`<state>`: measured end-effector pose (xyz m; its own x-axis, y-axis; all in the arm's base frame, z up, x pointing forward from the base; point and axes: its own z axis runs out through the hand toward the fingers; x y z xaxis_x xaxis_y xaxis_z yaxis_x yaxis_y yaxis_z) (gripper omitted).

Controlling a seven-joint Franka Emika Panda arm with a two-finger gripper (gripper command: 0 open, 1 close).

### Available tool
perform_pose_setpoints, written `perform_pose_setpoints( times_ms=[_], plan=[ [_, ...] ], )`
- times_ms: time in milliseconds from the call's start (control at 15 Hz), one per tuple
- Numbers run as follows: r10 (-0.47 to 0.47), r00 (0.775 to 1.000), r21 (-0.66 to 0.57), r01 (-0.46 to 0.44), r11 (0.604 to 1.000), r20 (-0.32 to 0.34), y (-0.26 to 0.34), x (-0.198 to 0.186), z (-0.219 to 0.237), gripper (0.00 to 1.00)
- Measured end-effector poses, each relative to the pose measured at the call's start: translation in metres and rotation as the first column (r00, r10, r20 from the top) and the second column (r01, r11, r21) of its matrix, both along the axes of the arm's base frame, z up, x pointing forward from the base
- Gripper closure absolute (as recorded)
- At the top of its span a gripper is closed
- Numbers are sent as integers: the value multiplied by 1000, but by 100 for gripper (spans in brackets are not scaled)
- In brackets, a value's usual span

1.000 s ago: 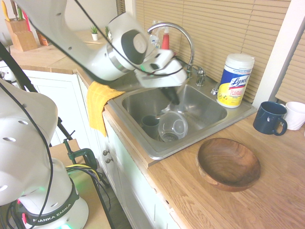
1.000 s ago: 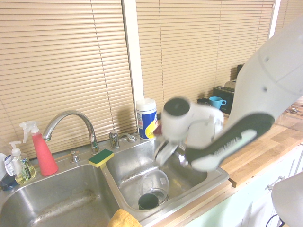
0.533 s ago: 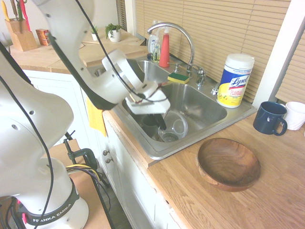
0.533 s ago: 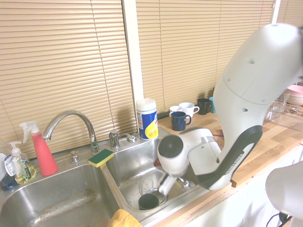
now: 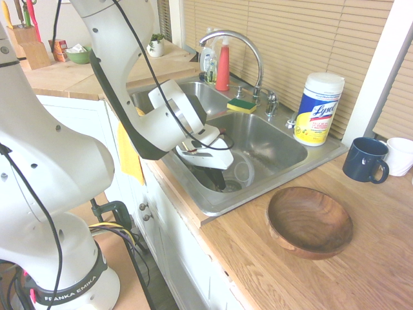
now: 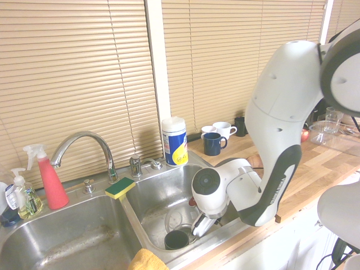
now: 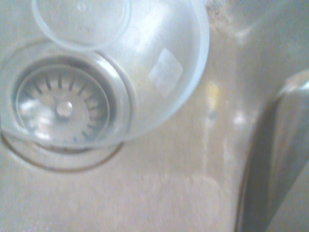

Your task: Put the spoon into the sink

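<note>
Though the spoon (image 7: 275,159) cannot be picked out in either exterior view, the wrist view shows a blurred grey metal shape rising from its bottom edge, over the basin floor; whether the gripper holds it cannot be told. Sink (image 5: 293,158): stainless, two basins. The gripper (image 5: 216,179) is down inside the basin nearer the wooden counter, just above the floor, close to the front wall. Fingers dark, pointing down; open or closed cannot be told from these angles.

Beside the gripper in the same basin: a clear plastic bowl (image 7: 159,77) lying tilted over the drain strainer (image 7: 60,106), and a dark cup (image 6: 176,239) next to it, seen in the second exterior view.

On the divider behind the basins, a yellow-green sponge (image 5: 241,104) sits just beside the base of the curved chrome faucet (image 5: 242,45). A red spray bottle (image 5: 222,64) stands behind the far basin. A wipes canister (image 5: 317,108) stands on the sink's back corner. A yellow cloth (image 5: 129,155) hangs over the front edge.

On the counter, a round wooden bowl (image 5: 310,221) sits near the sink, apart from it. Farther off, a dark blue mug (image 5: 365,159) and a white mug (image 5: 401,155) touch or nearly touch.
</note>
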<state>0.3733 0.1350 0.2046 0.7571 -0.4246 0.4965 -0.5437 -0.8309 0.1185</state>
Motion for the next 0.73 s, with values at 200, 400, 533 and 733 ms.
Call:
perform_pose_setpoints(
  times_ms=[200, 400, 533, 733],
  plan=[
    [-7, 1000, -2, 7, 1000, 17, 2, 13, -4, 0],
    [-16, 1000, 20, 16, 1000, 22, 5, 24, -3, 0],
    [-16, 1000, 19, 15, 1000, 25, 10, 30, -1, 0],
    [-18, 999, 31, 17, 999, 39, 12, 38, 15, 0]
  ],
)
